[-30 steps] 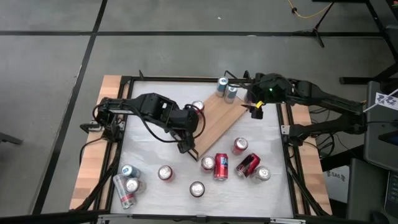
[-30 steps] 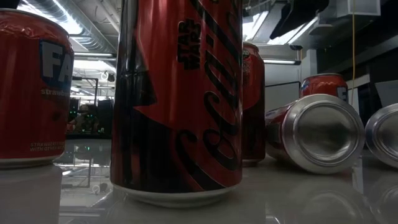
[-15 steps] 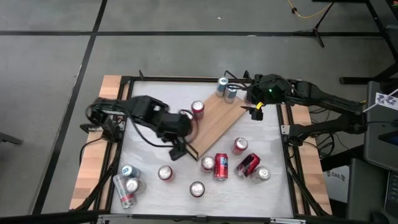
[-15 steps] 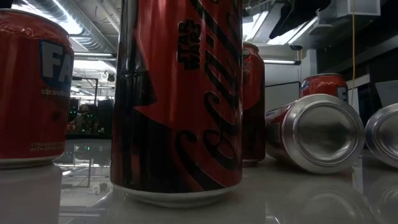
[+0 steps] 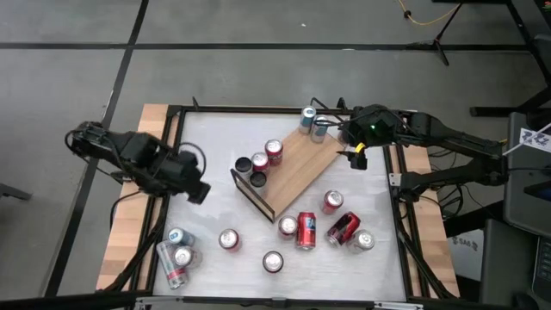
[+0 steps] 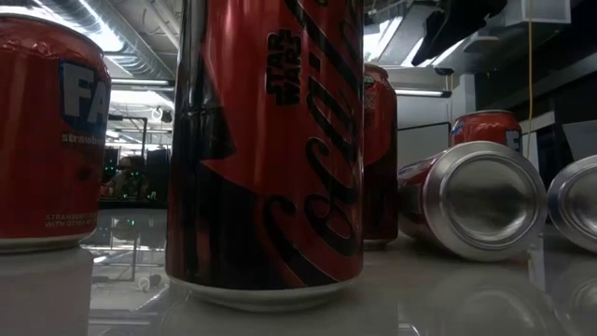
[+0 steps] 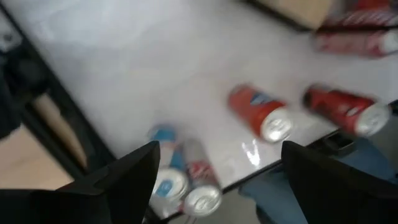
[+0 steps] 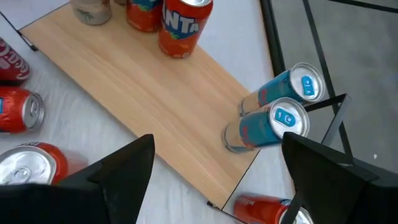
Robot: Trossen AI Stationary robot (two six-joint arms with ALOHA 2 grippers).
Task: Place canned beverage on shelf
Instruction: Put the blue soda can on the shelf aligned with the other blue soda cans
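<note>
The right claw hangs over the near end of the shelf, its two dark fingers spread wide with nothing between them. On the light-wood board stand an orange Fanta can, a second orange can just beside it, and a pale can partly cut off. Two blue cans stand touching each other at the board's edge. Red cans lie on the white bench beside the board.
</note>
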